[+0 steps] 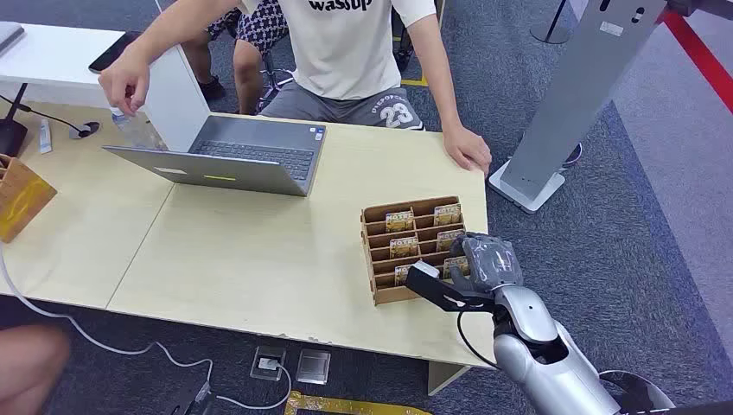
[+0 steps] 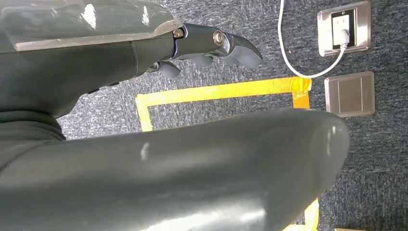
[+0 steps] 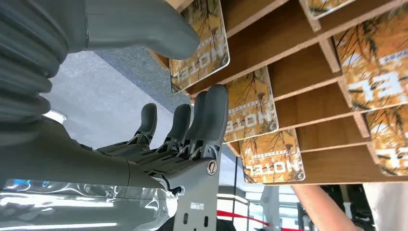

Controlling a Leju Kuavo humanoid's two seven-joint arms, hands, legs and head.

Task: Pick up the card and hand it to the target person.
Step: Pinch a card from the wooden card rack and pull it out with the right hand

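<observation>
**Right hand at the card rack, card not yet lifted**

The card [image 3: 199, 50], printed with an orange tree pattern and the word MOTEL, stands in the near right slot of the wooden card rack [image 1: 380, 232], among more cards in the other slots. The right hand [image 1: 484, 262] is at that corner; its thumb [image 3: 144, 26] lies against one face of the card and its fingers [image 3: 211, 115] reach up on the other side, spread and not closed on it. The rack sits on the light wooden table [image 1: 259, 259] near its right edge. Across the table a person [image 1: 359, 47] sits beside an open laptop [image 1: 229, 156], one hand [image 1: 468, 147] on the tabletop. The left hand [image 2: 211, 45] hangs over grey carpet, fingers loosely apart, holding nothing.
</observation>
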